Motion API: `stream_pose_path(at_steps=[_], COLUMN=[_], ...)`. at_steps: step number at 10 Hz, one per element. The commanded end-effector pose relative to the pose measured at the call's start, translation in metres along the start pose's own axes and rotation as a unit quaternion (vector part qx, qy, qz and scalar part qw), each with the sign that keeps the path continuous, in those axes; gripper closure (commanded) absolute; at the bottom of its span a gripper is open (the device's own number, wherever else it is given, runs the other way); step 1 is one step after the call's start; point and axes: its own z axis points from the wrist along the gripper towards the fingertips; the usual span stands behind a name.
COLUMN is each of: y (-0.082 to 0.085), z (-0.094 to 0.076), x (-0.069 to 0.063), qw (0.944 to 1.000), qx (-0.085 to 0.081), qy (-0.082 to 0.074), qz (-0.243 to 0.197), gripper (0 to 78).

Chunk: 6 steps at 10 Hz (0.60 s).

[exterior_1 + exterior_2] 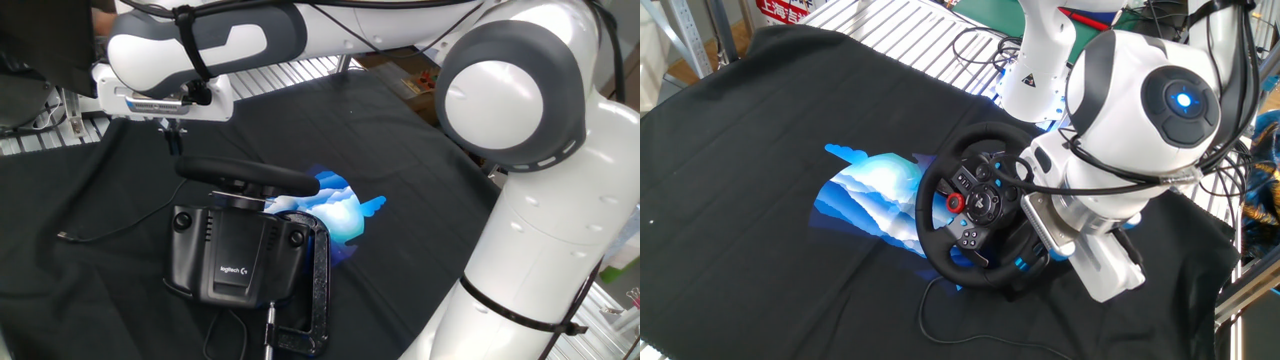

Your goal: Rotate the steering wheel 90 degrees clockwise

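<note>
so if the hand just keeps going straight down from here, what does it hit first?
Probably the steering wheel: the hand points down just above the rim's left end. Depth is unclear, so it could instead pass behind onto the black cloth.

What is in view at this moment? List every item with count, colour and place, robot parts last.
steering wheel: one, black rim with a red hub button, mid-table on its base, edge-on in one fixed view.
Logitech base: one, black, directly behind the wheel.
C-clamp: one, dark metal, at the base's side, away from the table edge.
black cloth: one, covering the table.
blue-and-white patch: one, on the cloth beside the wheel.
cable: one, black, running from the base across the cloth.
gripper: one, dark fingers, just above the wheel rim, apart from it; shut.
Franka arm: one, white and grey, arching over the table.
</note>
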Motion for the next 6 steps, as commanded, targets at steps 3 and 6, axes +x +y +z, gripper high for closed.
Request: stream_pose_path(at_steps=[3,6], y=[0.0001,0.0002], z=[-0.0017,-0.0018], x=[-0.0007,-0.0008], qw=[1.0000,1.0000], qx=[0.001,0.001], qy=[-0.002,-0.002], qz=[0.000,-0.001], gripper=[76.1,76.1])
